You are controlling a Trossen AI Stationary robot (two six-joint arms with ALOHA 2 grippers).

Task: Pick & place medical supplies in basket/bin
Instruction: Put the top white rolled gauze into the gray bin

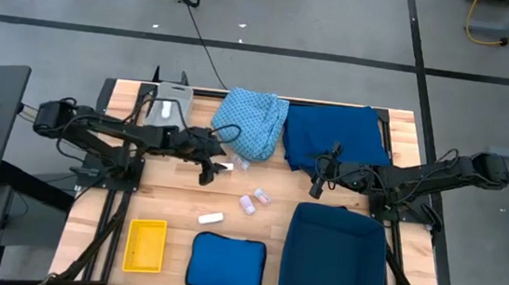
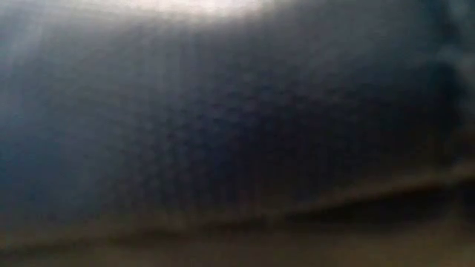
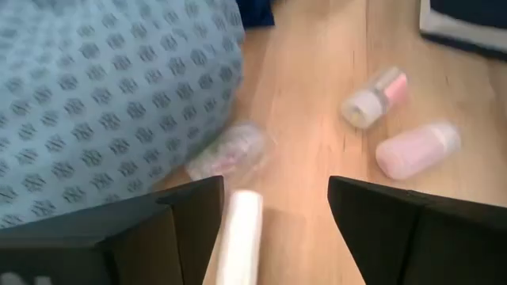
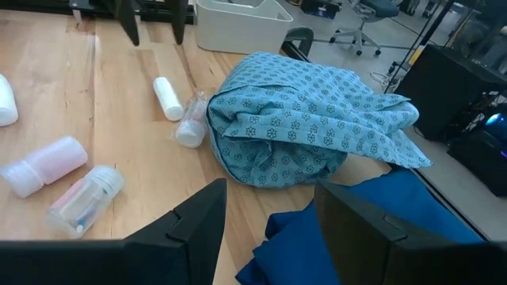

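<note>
My left gripper is open, low over the table near the light blue patterned cloth. A white roll lies on the table between its fingers, close to one of them, and I see no touch. A clear packet lies against the cloth's edge. Two pale pink bottles and a white one lie farther toward the near edge. My right gripper is open at the near edge of the dark blue cloth.
A grey tray sits at the far left, with a yellow mesh basket, a flat blue pad and a large dark blue bin along the near edge. Bare wood shows mid-table. Something dark blue and blurred fills the low view.
</note>
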